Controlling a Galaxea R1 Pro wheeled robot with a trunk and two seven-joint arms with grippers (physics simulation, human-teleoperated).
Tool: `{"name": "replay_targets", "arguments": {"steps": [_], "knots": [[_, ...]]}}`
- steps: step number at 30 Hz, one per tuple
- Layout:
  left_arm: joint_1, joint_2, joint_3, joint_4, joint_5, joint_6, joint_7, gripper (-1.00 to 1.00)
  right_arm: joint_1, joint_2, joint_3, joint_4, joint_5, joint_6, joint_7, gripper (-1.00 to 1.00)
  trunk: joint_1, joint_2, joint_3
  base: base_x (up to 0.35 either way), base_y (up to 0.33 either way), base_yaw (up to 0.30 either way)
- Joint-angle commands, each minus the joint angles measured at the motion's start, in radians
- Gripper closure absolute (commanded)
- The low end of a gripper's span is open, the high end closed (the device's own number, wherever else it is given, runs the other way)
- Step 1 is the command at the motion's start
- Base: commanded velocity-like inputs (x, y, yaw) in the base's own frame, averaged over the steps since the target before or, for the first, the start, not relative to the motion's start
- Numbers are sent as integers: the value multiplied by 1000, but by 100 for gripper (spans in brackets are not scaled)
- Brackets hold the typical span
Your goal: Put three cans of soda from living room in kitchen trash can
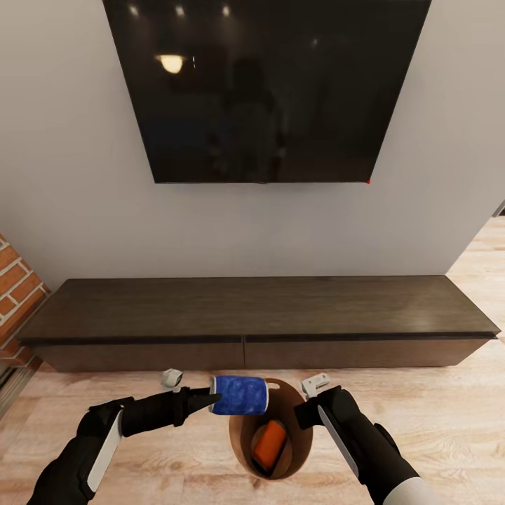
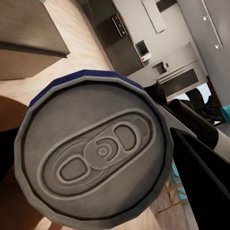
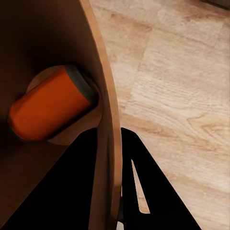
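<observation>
Soda cans are my concern, and the blue can (image 1: 240, 395) lies sideways in my left gripper (image 1: 212, 400), clenched between the fingers and held over the far-left rim of the bin (image 1: 305, 449). In my left wrist view its grey top (image 2: 96, 153) with the pull tab faces the camera squarely, with the blue wall showing just behind the rim. My right gripper (image 3: 115, 158) is closed on the bin's wall, one finger inside and one outside, so I carry the bin at its right rim above the light wood floor (image 1: 435, 414). Inside the bin an orange can (image 3: 50, 108) lies on its side at the brown bottom, touching the wall; the head view shows it too, under the blue one. I can make out only one orange can in there; whether a second is hidden beneath or behind it, I cannot tell. Beyond my arms stand the long dark cabinet (image 1: 259, 308), the black screen (image 1: 266, 84) on the pale wall above it, and a bit of red brick (image 1: 14, 294) at the left. I judge at least one can is binned and the blue one is about to go in. I am in the living room, so carrying the bin to the kitchen is left to do.
</observation>
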Motion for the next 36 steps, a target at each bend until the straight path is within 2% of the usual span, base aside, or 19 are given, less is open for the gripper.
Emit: {"name": "replay_targets", "arguments": {"steps": [1,9,13,16,17,19,21,22,24,28,32,33,36], "knots": [[0,0,0,1,0,0,0,100,0,0,0,0,-17,0,6,100,0,0,0,0,0,0],[0,-10,-3,4,-7,-2,25,100,0,1,1,0,-17,0,5,100,0,0,0,0,0,0],[0,-22,-5,7,-7,-3,128,100,0,1,2,0,-17,0,5,100,0,0,0,0,0,0],[0,-27,-29,27,-8,-4,157,100,0,1,2,0,-17,0,5,100,0,0,0,0,0,0],[0,-40,-47,42,-8,-4,172,100,0,1,2,0,-17,1,5,100,0,0,0,0,0,0],[0,-57,-56,53,-8,-5,203,100,0,1,2,0,-17,0,5,100,0,0,0,0,0,0],[0,-71,-62,61,-8,-6,254,100,0,1,2,0,-17,1,5,100,0,0,0,0,0,0],[0,-83,-65,65,-7,-6,299,100,0,1,2,0,-17,0,5,100,0,0,0,0,0,0],[0,-97,-66,68,-7,-7,323,100,0,1,2,0,-17,0,5,100,0,0,0,0,0,0],[0,-113,-68,70,-8,-8,344,100,0,1,2,0,-17,1,5,100,0,0,0,0,0,0],[0,-118,-69,71,-8,-8,349,100,0,1,2,0,-17,1,5,100,0,0,0,0,0,0],[0,-119,-69,71,-8,-8,350,-100,0,1,2,0,-17,1,5,100,0,0,0,0,0,0],[0,-121,-69,71,-9,-8,354,-100,0,1,2,0,-17,1,5,100,0,0,0,0,0,0]]}}
